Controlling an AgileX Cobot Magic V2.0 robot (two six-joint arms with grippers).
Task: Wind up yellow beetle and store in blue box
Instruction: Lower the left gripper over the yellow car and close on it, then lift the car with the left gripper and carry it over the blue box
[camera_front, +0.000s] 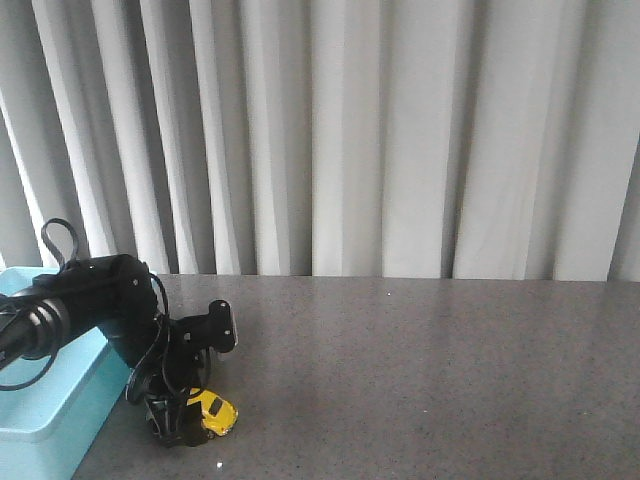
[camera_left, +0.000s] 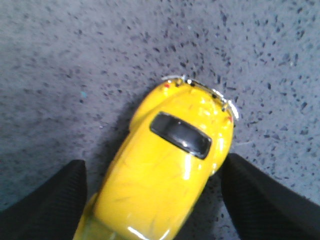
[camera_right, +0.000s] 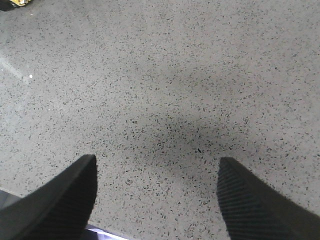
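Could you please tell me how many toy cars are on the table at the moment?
1. The yellow beetle sits on the table near the front left, between the left gripper's open fingers, right of the blue box.

The beetle (camera_left: 167, 170), between the left gripper's (camera_left: 152, 200) fingers (camera_left: 47, 202), has glossy yellow paint with bright glints, a shiny dark window and silvery trim. Those fingers look matt black with a fine woven texture — like the right gripper's (camera_right: 155, 200). Under both, the table (camera_right: 165, 80) is speckled grey, stone-like. The box (camera_front: 50, 400) looks smooth pale plastic.
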